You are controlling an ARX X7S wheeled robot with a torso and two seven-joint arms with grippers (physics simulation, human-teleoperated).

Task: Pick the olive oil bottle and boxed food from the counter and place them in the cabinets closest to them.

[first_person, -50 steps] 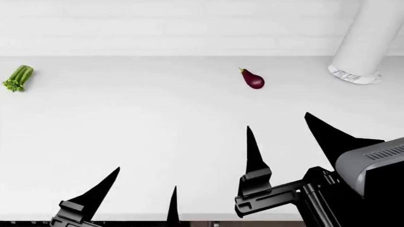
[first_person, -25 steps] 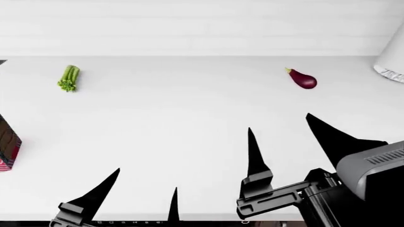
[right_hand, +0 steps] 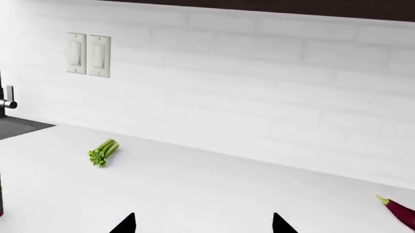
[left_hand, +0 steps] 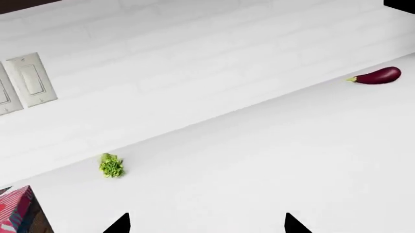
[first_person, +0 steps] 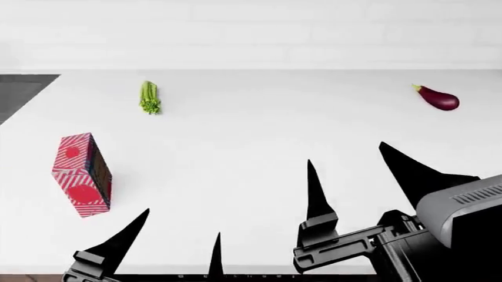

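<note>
My left claw (first_person: 161,244) and right claw (first_person: 357,176) both hang low in the head view with their prongs spread apart and nothing between them. The boxed food (first_person: 82,174) stands upright on the counter (first_person: 251,147) at the left of the frame, well clear of both claws; the olive oil bottle is not in any view. I judge the box is my first pick: I should swing the left claw over, line the prongs up across its narrow sides, and close around the middle so it does not tip. The celery (first_person: 149,97) and eggplant (first_person: 436,97) lie far back, out of the way. The box shows red shapes and white stripes, but no lettering I can read.
</note>
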